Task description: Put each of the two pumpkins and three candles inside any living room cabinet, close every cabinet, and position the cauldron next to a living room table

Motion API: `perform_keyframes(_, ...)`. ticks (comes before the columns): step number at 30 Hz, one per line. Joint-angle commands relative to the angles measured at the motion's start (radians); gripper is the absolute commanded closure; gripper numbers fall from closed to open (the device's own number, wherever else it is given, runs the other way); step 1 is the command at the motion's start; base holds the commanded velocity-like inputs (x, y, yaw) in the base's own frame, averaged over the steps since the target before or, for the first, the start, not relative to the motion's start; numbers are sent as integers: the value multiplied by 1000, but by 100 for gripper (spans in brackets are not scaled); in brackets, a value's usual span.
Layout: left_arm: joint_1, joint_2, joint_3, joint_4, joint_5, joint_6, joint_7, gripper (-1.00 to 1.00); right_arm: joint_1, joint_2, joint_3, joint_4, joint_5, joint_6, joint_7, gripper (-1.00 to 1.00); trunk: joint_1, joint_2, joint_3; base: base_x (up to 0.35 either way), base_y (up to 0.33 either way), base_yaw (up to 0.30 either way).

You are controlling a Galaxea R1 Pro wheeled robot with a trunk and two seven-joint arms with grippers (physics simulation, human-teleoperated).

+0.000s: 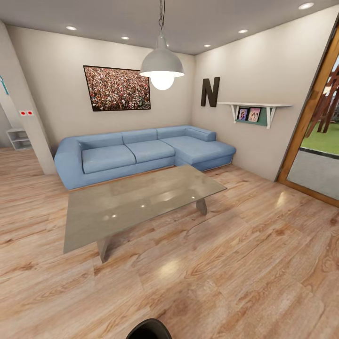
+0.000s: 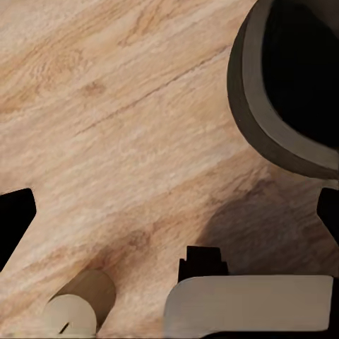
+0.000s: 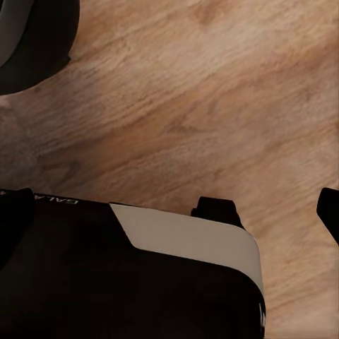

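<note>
Blue L-shaped sofa point(image 1: 141, 153), glossy grey slab table point(image 1: 141, 202), woodgrain floor point(image 1: 245, 263)

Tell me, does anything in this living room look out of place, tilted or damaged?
Nothing stands out. The blue sofa sits against the wall, the coffee table stands level on the wood floor, and the picture hangs straight.

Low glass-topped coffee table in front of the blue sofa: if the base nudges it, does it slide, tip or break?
The glass-topped coffee table would likely slide rather than tip: it sits low and wide on splayed legs, on glossy wood floor. The long slab looks heavy, so it probably resists a light nudge. If real glass, its thin overhanging edges may chip.
</note>
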Motion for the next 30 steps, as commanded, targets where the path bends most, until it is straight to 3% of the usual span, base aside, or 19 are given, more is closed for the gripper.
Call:
perform_keyframes(1, 4, 0, 1, 7, 0, -4, 1, -100, 0, -1, 3, 3, -10, -1, -2, -100, 0, 0, -1, 0, 0, 0)
perform_keyframes(19, 4, 0, -1, 21, 4, 7, 6, -100, 0, 1, 2, 104, -14, -100, -5, -100, 0, 0, -1, 0, 0, 0)
perform_keyframes(20, 4, 0, -1, 21, 4, 8, 8, -100, 0, 2, 2, 193, -14, -101, -5, -100, 0, 0, -1, 0, 0, 0)
perform_keyframes(26, 1, -1, -1, 12, 5, 16, 9, -100, -1, 1, 2, 161, -14, -93, -6, -100, 0, 0, -1, 0, 0, 0)
perform_keyframes(28, -5, -3, -1, 3, 4, 50, 9, -100, -1, 2, 2, 133, -15, -73, -8, -100, 0, 0, -1, 0, 0, 0)
perform_keyframes(30, -8, -3, -1, -17, 4, 132, 9, -100, -1, 2, 1, 84, -15, -7, -12, -100, 0, 0, -1, 0, 0, 0)
